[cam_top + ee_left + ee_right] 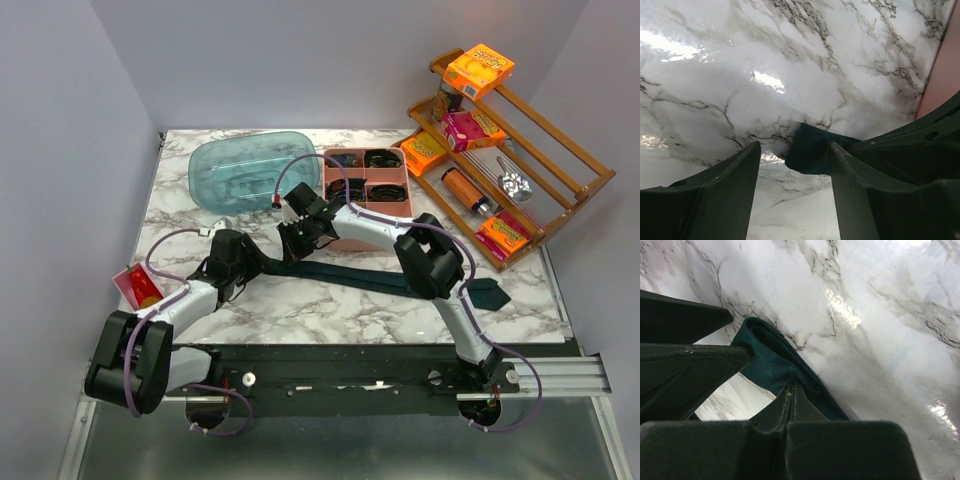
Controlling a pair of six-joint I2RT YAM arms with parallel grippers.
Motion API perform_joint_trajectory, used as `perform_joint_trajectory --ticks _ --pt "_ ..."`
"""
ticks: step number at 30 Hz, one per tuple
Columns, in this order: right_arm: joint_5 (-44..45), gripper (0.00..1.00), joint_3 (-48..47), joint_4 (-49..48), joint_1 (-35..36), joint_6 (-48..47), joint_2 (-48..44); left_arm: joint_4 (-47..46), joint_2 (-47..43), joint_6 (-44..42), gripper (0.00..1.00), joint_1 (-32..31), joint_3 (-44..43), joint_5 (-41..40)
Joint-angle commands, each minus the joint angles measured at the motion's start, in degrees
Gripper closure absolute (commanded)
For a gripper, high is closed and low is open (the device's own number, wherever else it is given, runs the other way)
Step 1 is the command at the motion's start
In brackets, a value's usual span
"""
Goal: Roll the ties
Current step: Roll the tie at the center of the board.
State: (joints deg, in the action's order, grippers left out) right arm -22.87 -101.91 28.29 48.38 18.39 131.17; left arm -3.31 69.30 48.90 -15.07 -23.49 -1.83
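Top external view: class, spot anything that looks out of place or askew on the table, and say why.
A red packet lies alone at the left edge of the table, far from the snack boxes on the wooden rack. The teal tie lies slanted across the middle.

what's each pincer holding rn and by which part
The right pincer is shut on the dark teal tie, pinching it near its narrow end. The left pincer is open, holding nothing.
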Motion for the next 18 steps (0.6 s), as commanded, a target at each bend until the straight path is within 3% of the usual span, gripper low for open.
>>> perform_joint_trajectory --ticks 1,8,18 --pt "3.4 0.96 2.0 0.1 0.4 -0.6 -1.0 -7.2 1.1 0.6 0.37 0.3 2.1 1.7" --pt "3.5 0.96 2.3 -0.3 0.5 -0.3 -0.9 -14.1 4.3 0.3 0.48 0.3 4.5 5.8" --pt "1.8 0.96 2.4 -0.7 0.3 -0.7 -0.9 -17.8 7.3 -0.5 0.76 0.3 4.9 6.6"
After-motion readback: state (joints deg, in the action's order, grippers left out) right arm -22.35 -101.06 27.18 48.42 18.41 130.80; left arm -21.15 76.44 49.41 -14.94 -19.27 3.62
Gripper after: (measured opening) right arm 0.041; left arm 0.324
